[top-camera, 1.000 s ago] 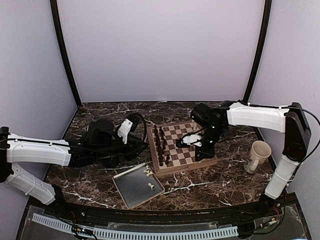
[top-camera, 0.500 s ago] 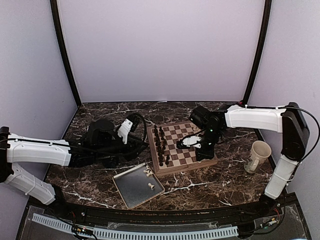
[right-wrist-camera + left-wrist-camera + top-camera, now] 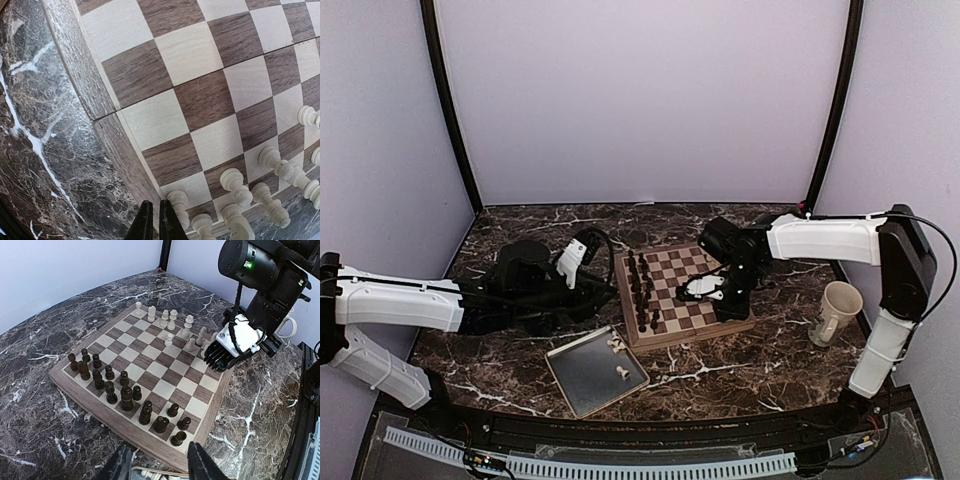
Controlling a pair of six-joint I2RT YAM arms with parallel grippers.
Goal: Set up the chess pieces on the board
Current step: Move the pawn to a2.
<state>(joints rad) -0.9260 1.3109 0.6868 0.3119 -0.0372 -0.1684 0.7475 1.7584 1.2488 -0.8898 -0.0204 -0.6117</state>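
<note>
"So, from overhead, where does everything sit?"

"The board lies mid-way across the marble table, with dark pieces in two rows along its left side. A few cream pieces lie on the grey tray just in front of the board, and a mug stands well off to the right. The right gripper hangs over the board's right side. The left gripper is held well above the table, just left of the board."

"And the left wrist view?"

"The left gripper has its fingers spread apart at the bottom edge, clamping nothing. Beyond the dark pieces, more cream pieces stand upright along the far side of the board, a few of them one rank forward. The right gripper points down over the board's right corner."

"Right wrist?"

"The right gripper is nearly shut and holds nothing. Its fingertips hover at the board's tan border, just beside the nearest cream pieces, which crowd the lower right."
</note>
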